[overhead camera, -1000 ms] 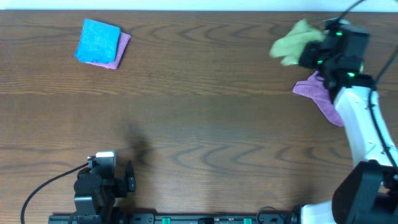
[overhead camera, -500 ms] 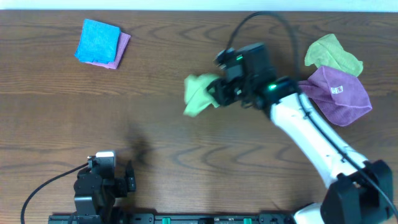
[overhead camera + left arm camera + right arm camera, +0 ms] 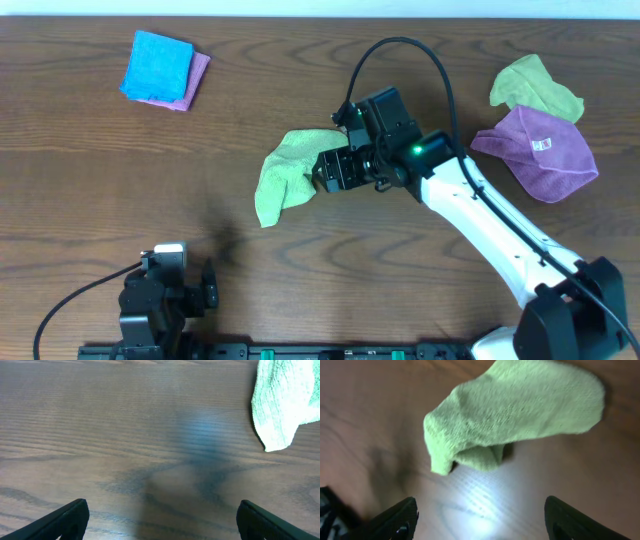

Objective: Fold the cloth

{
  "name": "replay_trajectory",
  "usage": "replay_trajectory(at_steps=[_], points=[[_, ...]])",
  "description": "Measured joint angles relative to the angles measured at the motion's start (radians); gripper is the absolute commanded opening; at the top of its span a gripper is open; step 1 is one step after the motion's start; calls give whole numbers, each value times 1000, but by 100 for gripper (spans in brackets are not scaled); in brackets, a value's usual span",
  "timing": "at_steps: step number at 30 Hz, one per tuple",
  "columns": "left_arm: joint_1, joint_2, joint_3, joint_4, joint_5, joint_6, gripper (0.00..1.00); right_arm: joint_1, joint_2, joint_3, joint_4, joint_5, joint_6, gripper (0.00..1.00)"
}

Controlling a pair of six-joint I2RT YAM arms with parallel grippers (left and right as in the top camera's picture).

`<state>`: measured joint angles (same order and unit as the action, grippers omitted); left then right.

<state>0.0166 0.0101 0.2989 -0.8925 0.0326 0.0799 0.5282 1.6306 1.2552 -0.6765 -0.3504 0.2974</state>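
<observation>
The lime-green cloth (image 3: pixel 283 177) lies crumpled on the wooden table near its middle. It also shows in the right wrist view (image 3: pixel 520 415) and at the upper right of the left wrist view (image 3: pixel 285 405). My right gripper (image 3: pixel 330 172) hovers just right of the cloth, open, with only bare table between its fingers (image 3: pixel 480 520). Parked at the near left edge, my left gripper (image 3: pixel 207 285) stands wide open over bare wood (image 3: pixel 162 520), well clear of the cloth.
A second green cloth (image 3: pixel 535 88) and a purple cloth with a white tag (image 3: pixel 540 150) lie at the far right. A folded blue cloth (image 3: pixel 157 66) rests on a pink one at the far left.
My right arm swept from the far right to the table's middle carrying the green cloth, then opened and let it drop. The left arm has not moved.
</observation>
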Motion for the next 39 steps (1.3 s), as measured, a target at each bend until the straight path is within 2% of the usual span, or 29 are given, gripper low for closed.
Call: replay_trajectory(at_steps=[5, 9, 17, 27, 33, 39], points=[[0, 0, 0, 0, 0, 0, 95, 18, 5, 0, -9, -1, -1, 81], [0, 0, 0, 0, 0, 0, 95, 24, 45, 0, 13, 75, -1, 83], [0, 0, 0, 0, 0, 0, 95, -23, 254, -2, 248, 177, -5, 83], [0, 0, 0, 0, 0, 0, 95, -72, 322, -2, 396, 193, -13, 82], [0, 0, 0, 0, 0, 0, 95, -78, 376, -2, 414, 185, -13, 78], [0, 0, 0, 0, 0, 0, 95, -79, 379, -2, 435, 171, -19, 65]])
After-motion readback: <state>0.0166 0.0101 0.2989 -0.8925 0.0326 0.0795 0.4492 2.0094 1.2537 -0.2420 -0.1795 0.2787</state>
